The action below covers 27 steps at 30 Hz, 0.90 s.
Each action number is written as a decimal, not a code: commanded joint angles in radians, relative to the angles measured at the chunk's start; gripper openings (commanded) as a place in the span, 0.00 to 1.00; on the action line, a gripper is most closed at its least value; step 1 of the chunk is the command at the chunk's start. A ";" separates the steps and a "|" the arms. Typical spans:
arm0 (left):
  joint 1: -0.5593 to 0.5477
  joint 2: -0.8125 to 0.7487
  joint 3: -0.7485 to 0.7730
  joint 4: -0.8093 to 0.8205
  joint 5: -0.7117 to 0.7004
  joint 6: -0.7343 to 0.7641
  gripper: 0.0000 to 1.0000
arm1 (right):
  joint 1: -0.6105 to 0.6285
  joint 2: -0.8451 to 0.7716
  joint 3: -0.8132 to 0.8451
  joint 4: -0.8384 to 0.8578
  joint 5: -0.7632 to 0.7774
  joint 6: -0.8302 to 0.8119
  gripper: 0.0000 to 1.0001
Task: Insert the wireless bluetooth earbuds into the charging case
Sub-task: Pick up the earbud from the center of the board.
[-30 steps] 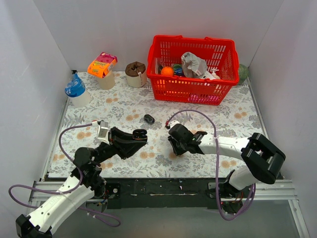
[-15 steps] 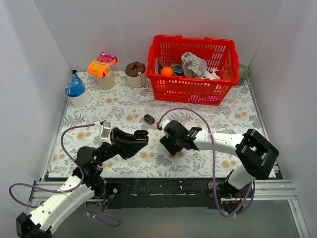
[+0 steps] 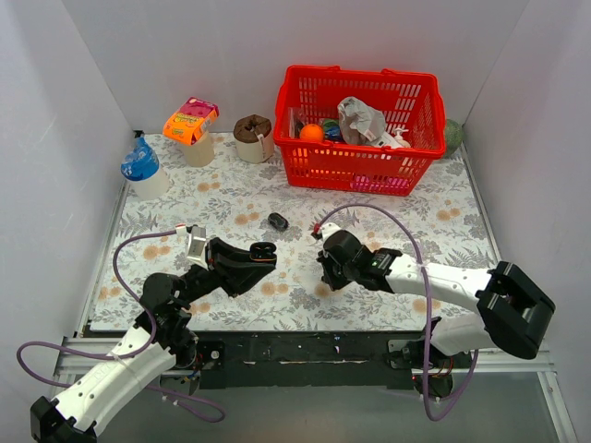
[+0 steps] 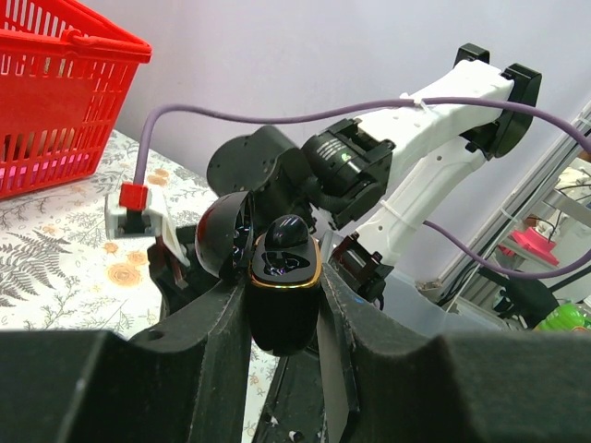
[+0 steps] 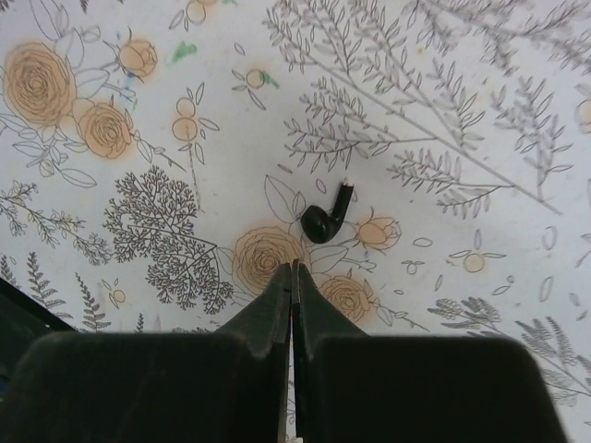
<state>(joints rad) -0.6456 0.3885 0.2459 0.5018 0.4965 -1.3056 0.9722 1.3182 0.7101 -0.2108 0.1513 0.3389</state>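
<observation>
One black earbud point(image 5: 325, 218) is seen lying on the floral tablecloth point(image 5: 443, 111), just beyond the tips of the right gripper point(image 5: 293, 269), whose fingers are pressed together with nothing between them. A second earbud point(image 4: 288, 231) is seated in the open charging case point(image 4: 282, 318), whose lid point(image 4: 224, 235) is tipped back. The case is pinched between the fingers of the left gripper point(image 4: 284, 293). A small black object point(image 3: 277, 221) is seen farther back, between the arms and the red basket point(image 3: 360, 168).
</observation>
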 commanded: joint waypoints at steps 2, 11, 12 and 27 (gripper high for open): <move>-0.005 0.000 0.009 0.000 -0.006 -0.004 0.00 | 0.011 0.042 -0.047 0.099 -0.078 0.117 0.01; -0.003 -0.008 0.018 -0.031 -0.006 -0.008 0.00 | 0.011 0.130 -0.035 0.152 -0.036 0.141 0.01; -0.003 -0.010 0.020 -0.034 -0.007 -0.006 0.00 | 0.013 0.145 -0.031 0.151 -0.032 0.138 0.01; -0.005 0.003 0.010 -0.026 -0.010 -0.009 0.00 | -0.058 0.122 -0.084 0.099 0.042 0.118 0.01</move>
<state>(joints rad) -0.6456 0.3889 0.2459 0.4706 0.4934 -1.3170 0.9310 1.4555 0.6563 -0.0502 0.1360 0.4728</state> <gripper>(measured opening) 0.285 0.022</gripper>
